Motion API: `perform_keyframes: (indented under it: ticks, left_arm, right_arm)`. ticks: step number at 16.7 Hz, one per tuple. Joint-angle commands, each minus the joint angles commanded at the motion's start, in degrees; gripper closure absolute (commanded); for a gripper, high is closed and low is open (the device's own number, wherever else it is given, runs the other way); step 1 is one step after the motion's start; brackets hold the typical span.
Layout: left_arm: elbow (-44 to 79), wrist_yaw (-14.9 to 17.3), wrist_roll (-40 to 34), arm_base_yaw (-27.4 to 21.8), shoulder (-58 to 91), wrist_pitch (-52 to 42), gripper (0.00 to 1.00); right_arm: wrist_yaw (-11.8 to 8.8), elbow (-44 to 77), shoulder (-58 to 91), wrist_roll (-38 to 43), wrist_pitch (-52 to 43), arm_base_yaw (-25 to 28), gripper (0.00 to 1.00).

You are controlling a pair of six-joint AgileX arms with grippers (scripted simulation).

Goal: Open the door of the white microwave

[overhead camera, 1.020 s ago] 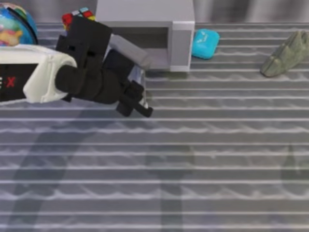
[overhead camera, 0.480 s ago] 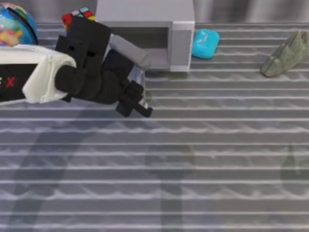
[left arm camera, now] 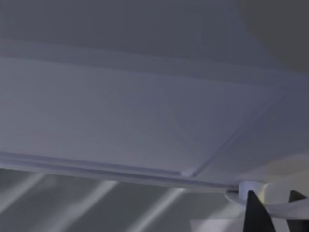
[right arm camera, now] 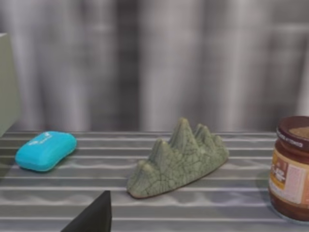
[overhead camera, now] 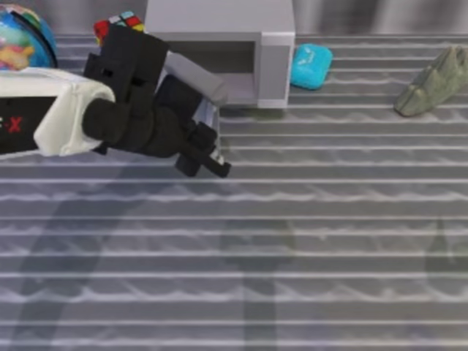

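Standing at bench's far edge, boxy white microwave (overhead camera: 219, 22); flat grey door (overhead camera: 196, 79) swung partly out toward left. Left gripper (overhead camera: 212, 156) at door's free edge; whether jaws grip it, cannot tell. Right arm out of top view.

**Camera positions: three views**

Top: overhead, looking down on the surface (overhead camera: 329, 241), microwave (overhead camera: 219, 18) at the far edge.
Left wrist: very close to the door (left arm camera: 120, 111), which fills the view.
Right wrist: low, level across the surface, facing the backdrop.
Shared by top and right wrist: blue soap (overhead camera: 311, 66) (right arm camera: 46, 151), green rock (overhead camera: 431, 82) (right arm camera: 181, 162).
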Motion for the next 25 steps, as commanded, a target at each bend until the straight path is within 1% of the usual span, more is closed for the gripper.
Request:
perform_keyframes:
  ticks: [4,12,25]
  left_arm:
    - [-0.1,0.5,-0.2,-0.4,0.0,-0.1,1.00]
    - [-0.9,3.6,4.7,2.0,-0.9,-1.3,1.00]
    - [-0.9,3.6,4.7,2.0,-0.9,-1.3,1.00]
  right_arm:
    - [0.0,0.0,0.0,0.0,0.0,0.0,0.00]
    - [0.0,0.0,0.0,0.0,0.0,0.0,0.00]
    - [0.0,0.0,0.0,0.0,0.0,0.0,0.00]
